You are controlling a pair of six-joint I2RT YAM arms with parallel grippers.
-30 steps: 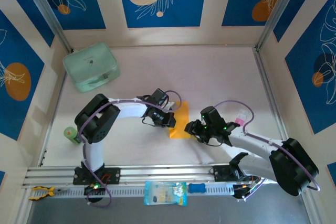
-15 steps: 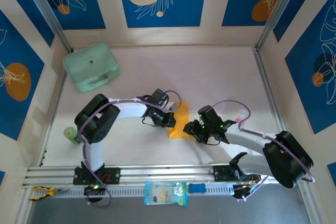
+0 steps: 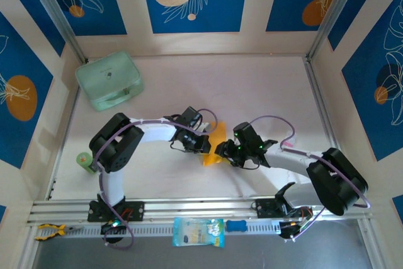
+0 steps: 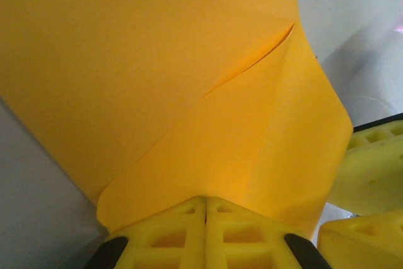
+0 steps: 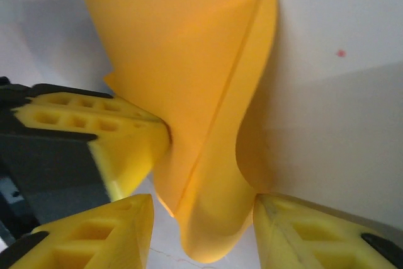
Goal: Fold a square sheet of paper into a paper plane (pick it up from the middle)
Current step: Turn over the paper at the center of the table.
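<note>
On white table (image 3: pixel 264 92), hold left fingers (image 4: pixel 170 231) pinched on the square sheet of paper (image 4: pixel 157 61), close half-open right fingers (image 5: pixel 94 244) evenly across curled flap.

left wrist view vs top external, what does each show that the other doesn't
Left wrist: close up, a diagonal fold line across the thin orange-yellow paper sheet, left jaws shut on its edge. Top external: the mint-green rounded case far left, the pale blue packet on the near rail. Both: the sheet between the two arms' jaws.
</note>
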